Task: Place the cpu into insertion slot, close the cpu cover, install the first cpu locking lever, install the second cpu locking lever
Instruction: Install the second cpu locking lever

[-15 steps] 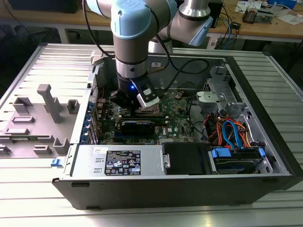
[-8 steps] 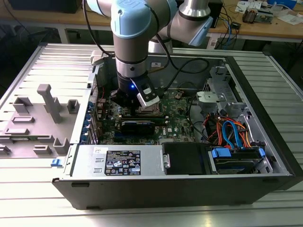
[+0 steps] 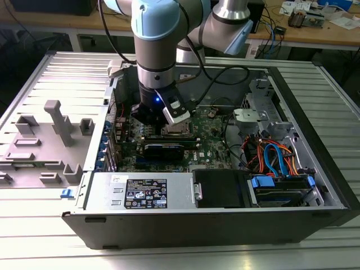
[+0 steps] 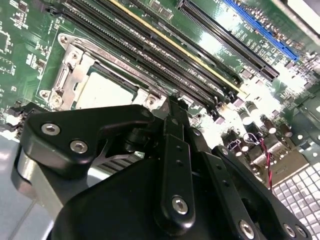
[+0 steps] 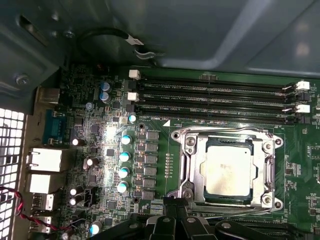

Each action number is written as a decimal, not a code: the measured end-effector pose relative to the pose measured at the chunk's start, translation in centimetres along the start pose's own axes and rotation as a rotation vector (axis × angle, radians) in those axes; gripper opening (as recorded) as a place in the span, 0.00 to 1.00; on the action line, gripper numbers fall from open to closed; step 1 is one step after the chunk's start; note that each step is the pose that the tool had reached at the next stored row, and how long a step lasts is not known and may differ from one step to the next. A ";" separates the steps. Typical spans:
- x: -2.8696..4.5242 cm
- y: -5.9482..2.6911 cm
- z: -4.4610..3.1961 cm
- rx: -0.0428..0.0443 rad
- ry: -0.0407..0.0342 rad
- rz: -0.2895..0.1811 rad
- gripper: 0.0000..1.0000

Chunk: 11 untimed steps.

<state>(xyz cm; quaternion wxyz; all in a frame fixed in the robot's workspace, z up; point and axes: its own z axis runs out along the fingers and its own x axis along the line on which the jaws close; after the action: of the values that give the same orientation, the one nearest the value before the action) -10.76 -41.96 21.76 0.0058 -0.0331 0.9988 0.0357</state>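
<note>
One cpu [image 5: 229, 169] already sits in the insertion slot [image 5: 186, 165], right of centre in the first wrist view, cpu cover [image 5: 265, 172] down around it. The gripper is shut and holds nothing. I'd press each lever slowly, squarely.

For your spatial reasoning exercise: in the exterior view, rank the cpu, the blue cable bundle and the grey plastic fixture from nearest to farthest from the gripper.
1. The cpu, just beside the gripper.
2. The blue cable bundle, toward the exterior view's right, inside the case.
3. The grey plastic fixture, outside the case on the exterior view's left. Items 2 and 3 are close to call.
</note>
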 end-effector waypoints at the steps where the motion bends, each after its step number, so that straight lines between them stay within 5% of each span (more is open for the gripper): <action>1: 0.00 0.01 -0.02 0.0000 0.0000 0.000 0.11; 11: 0.01 -0.02 0.45 -0.0158 -0.0017 0.000 0.11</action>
<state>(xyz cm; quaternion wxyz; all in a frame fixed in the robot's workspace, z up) -10.77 -41.95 21.31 0.0064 -0.0332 0.9985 0.0436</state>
